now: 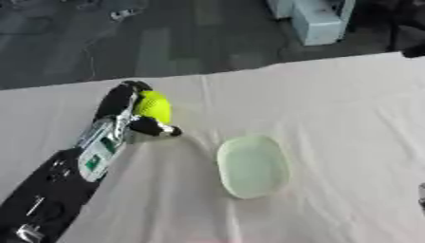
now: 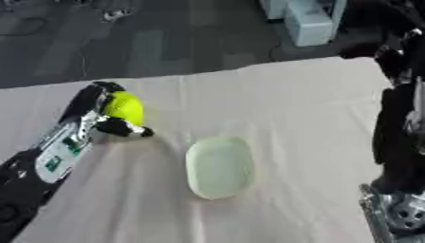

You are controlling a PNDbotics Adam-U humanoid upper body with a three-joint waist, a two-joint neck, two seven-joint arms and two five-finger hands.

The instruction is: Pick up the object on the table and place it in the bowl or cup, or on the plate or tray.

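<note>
The left hand (image 1: 133,111) is curled round a bright yellow-green object (image 1: 153,106), fingers over its far side and the thumb tucked under its near edge, so the object sits enclosed in the hand at the left of the table (image 1: 348,109). Whether it is lifted clear of the white cloth or resting on it cannot be told. To the right of the hand and a little nearer lies a pale green rounded-square tray (image 1: 252,166), empty, apart from the hand. The right arm (image 2: 398,128) hangs along the right edge of the right eye view; its hand shows at the upper right there, raised above the table and open. By this showing the grasp looks made; carrying the object rightward over the tray and releasing it remain to be done.
</note>
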